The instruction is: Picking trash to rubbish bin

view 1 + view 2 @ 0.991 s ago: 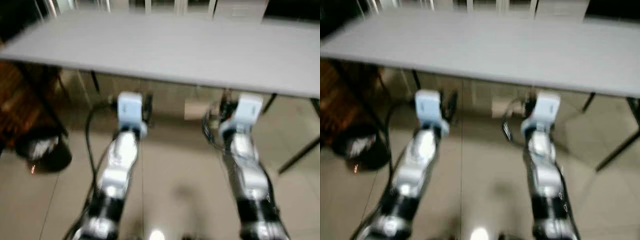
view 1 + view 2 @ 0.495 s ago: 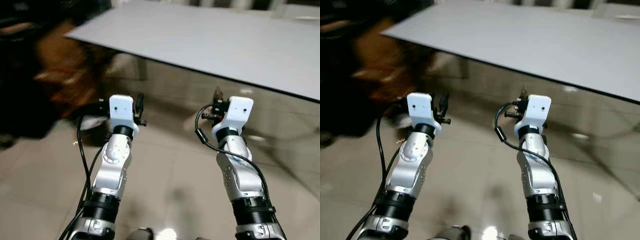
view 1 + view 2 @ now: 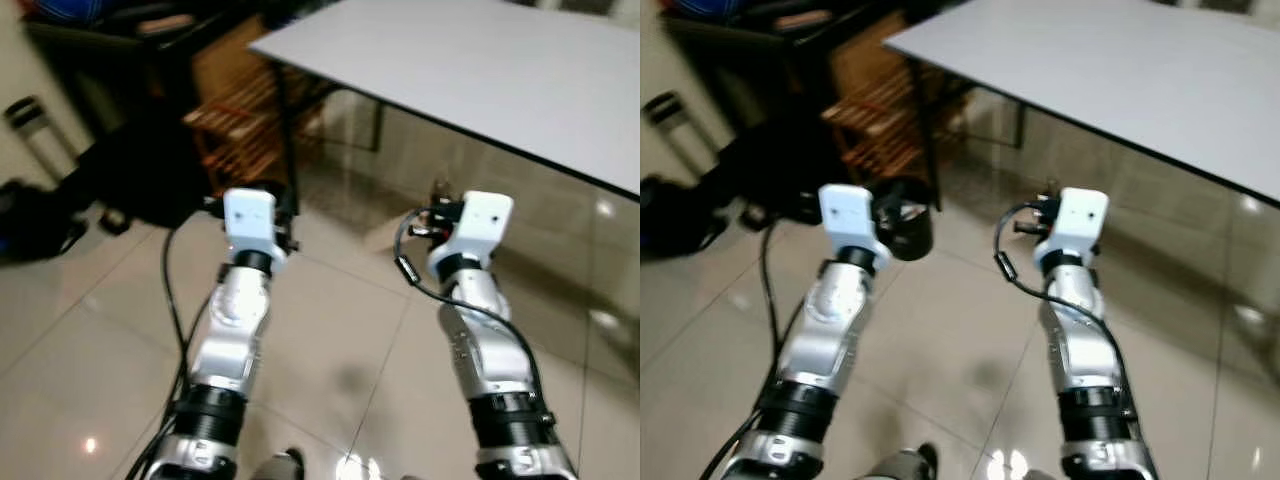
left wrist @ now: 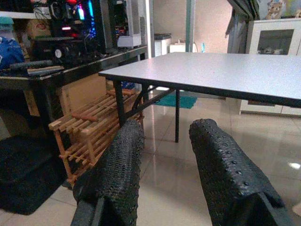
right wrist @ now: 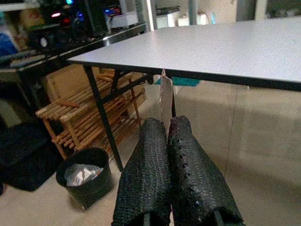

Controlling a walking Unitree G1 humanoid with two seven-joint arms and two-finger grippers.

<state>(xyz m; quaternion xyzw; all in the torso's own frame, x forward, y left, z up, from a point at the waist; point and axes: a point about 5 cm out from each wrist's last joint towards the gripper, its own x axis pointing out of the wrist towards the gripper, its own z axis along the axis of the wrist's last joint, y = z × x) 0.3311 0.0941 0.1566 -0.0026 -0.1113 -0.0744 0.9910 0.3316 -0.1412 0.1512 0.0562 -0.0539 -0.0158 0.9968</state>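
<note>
My right gripper is pinched on a thin white scrap, held out under the grey table's edge. My left gripper is spread, empty. Black rubbish bin sits on the tiled floor beside a wooden rack.

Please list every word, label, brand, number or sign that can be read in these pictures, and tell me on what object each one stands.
None can be read.
The thin pale scrap held in the right gripper: no print can be made out.
The lit equipment on the dark shelves: coloured lights, no legible text.
The rubbish bin: no label visible.
</note>
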